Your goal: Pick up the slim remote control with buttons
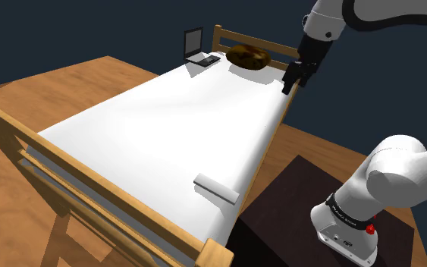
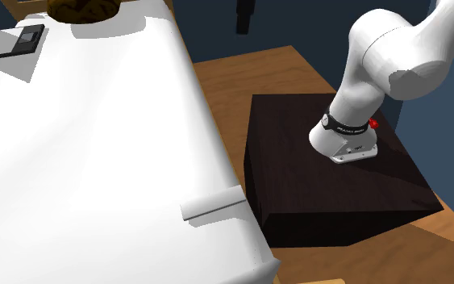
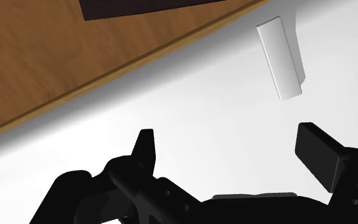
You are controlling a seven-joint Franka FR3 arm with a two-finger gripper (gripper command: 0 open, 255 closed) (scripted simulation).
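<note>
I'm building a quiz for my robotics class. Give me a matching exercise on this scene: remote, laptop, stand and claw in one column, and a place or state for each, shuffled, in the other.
1 remote
2 laptop
3 stand
4 claw

A open, above the bed
B dark box beside the bed
C by the bed's head, lid up
D white, flat near the bed's edge, close to the stand

Pairs: 1-D, 2-C, 3-B, 4-A.
</note>
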